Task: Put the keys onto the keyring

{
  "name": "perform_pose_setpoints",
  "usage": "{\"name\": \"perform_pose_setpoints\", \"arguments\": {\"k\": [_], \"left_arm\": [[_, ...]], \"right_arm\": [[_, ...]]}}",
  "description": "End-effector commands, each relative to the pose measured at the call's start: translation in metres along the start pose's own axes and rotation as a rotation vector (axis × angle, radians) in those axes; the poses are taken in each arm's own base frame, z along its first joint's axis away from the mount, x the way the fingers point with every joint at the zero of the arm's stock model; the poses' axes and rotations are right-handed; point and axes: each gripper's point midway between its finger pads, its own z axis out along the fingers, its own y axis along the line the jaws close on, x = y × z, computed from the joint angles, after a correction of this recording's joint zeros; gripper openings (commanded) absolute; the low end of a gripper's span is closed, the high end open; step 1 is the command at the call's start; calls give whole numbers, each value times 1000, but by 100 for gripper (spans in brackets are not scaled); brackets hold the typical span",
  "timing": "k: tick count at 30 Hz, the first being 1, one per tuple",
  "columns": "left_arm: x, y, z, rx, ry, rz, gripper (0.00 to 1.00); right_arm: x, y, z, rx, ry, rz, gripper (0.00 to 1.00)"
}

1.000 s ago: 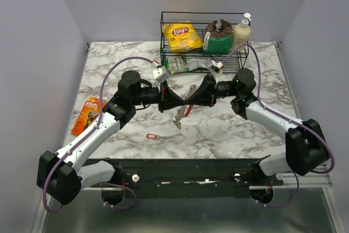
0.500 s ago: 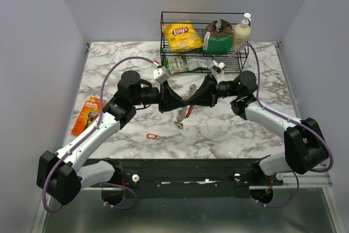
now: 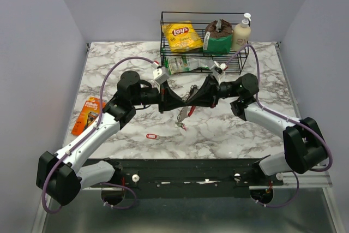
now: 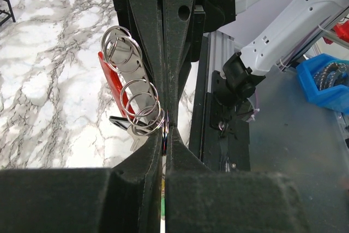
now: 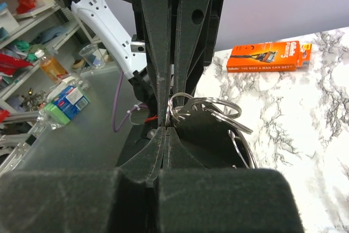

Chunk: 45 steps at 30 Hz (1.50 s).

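keyring (image 4: 133, 105) is hanging over the middle of the tabletop (image 3: 109, 64) | left gripper (image 4: 165, 135) and right gripper (image 5: 166, 126) are both pinching it tight, tip to tip, probably holding it steady to open it | red-tag key (image 3: 151, 135) is lying near the front edge, waiting

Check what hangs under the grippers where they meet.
A chain of rings, a red loop and keys dangle there; the fingers cover most of the pinched ring.

Tips meeting, left fingers (image 3: 175, 101) and right fingers (image 3: 200, 96) pinched closed
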Motion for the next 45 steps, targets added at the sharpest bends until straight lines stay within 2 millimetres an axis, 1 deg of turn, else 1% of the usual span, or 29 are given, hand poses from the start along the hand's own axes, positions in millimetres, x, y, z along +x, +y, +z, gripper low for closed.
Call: {"name": "perform_pose_setpoints", "arguments": {"k": [1, 3, 4, 7, 8, 14, 15, 16, 18, 19, 21, 26, 31, 32, 33, 35, 36, 38, 39, 45], "left_arm": [[0, -19, 1, 61, 17, 30, 4], [1, -17, -1, 48, 19, 29, 4], [0, -18, -1, 45, 18, 32, 7], [2, -16, -4, 29, 26, 31, 25], [2, -15, -5, 20, 29, 33, 28], [3, -14, -10, 2, 31, 38, 28], [3, -14, -10, -1, 30, 38, 28], [3, -15, -10, 3, 32, 41, 23], [4, -15, -10, 0, 32, 42, 17], [4, -15, -10, 0, 32, 41, 7], [4, -14, -10, -5, 33, 38, 0], [5, -11, -12, -29, 29, 38, 0], [-2, -9, -15, -63, 6, 57, 0], [-4, -10, -16, -64, 1, 65, 0], [-4, -9, -17, -67, 0, 65, 0], [-6, -11, -18, -63, -6, 73, 0], [-6, -13, -18, -57, -9, 78, 0], [-8, -16, -18, -39, -16, 81, 0], [-8, -17, -17, -26, -16, 82, 0], [-7, -22, -12, 39, -3, 57, 0]], "right_arm": [[-8, -8, 9, 33, -57, -37, 1], [-10, -7, 9, 32, -61, -44, 1], [-9, -7, 8, 30, -61, -43, 1], [-10, -7, 9, 28, -63, -44, 1], [-11, -6, 9, 26, -65, -48, 1], [-11, -6, 8, 25, -68, -46, 1], [-11, -6, 9, 24, -68, -43, 1], [-11, -7, 9, 26, -68, -40, 1], [-10, -7, 9, 24, -68, -40, 1], [-10, -7, 9, 23, -67, -41, 1], [-7, -7, 9, 24, -65, -32, 1], [-3, -8, 8, 19, -56, -28, 1], [3, -6, 7, 4, -37, -23, 1], [4, -4, 7, -6, -31, -29, 3], [6, -3, 6, -9, -29, -31, 13], [8, -1, 6, -14, -25, -35, 24], [8, -1, 5, -13, -26, -37, 31], [9, 0, 5, -12, -27, -41, 35], [9, 0, 5, -11, -28, -44, 39], [2, -3, 6, 4, -49, -54, 46]]}}
